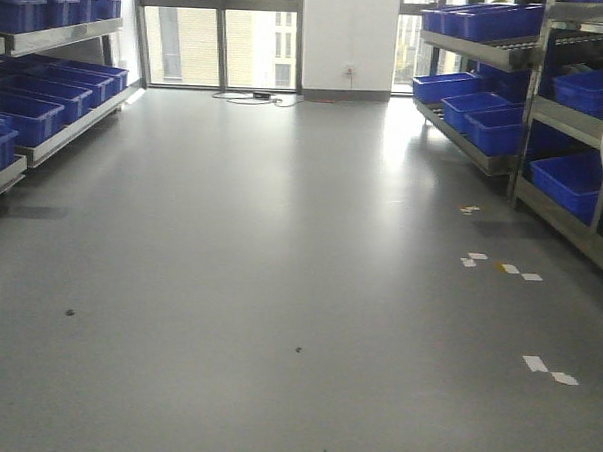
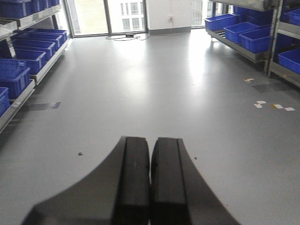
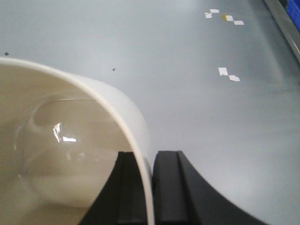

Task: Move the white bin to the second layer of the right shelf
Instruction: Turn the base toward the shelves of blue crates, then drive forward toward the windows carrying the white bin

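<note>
Right wrist-mounted view: one white bin, its rim pinched between the two fingers of the right gripper, above the grey floor; the left gripper has both fingers pressed together, empty.

— How's the left claw?
— Pads pressed together, hanging over grey floor.
— Around it?
— Blue crates on racks L & R, white tape bits nr R rack, windows at back.
</note>
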Action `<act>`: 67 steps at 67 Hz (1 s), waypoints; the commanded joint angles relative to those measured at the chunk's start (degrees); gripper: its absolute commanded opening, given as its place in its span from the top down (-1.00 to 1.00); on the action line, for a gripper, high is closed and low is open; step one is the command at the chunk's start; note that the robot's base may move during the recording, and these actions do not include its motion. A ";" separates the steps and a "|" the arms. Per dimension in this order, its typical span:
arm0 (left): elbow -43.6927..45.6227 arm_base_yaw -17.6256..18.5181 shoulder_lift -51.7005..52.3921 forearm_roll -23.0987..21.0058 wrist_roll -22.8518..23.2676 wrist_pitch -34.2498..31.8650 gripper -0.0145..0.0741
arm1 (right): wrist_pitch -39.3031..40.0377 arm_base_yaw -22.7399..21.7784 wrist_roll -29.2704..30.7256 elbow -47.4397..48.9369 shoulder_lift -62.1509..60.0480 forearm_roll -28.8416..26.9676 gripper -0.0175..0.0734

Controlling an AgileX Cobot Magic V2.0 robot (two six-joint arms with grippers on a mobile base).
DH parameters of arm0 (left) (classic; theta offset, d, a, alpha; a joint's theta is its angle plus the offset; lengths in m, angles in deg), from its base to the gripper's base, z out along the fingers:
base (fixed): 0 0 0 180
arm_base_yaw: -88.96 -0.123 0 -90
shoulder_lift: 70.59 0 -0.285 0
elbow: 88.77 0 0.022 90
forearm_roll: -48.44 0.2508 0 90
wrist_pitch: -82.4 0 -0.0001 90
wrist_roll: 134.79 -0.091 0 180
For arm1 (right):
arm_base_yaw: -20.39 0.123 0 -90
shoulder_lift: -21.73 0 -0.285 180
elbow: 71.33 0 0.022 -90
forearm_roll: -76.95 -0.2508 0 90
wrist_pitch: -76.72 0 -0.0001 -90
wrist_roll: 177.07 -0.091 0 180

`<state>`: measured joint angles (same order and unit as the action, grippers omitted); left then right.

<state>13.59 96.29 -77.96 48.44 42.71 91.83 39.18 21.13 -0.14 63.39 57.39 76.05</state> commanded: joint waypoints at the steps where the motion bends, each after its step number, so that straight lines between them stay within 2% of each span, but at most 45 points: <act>1: -2.11 0.43 0.79 0.00 0.30 -4.99 0.48 | 5.13 -0.22 -0.06 1.69 0.06 -0.42 0.51; 67: -2.11 0.43 0.79 0.00 0.30 -4.99 0.48 | 5.13 -0.22 -0.06 1.69 0.06 -0.42 0.51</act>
<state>13.59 96.42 -77.96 48.44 42.71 91.83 39.18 21.13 -0.14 63.39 57.39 76.05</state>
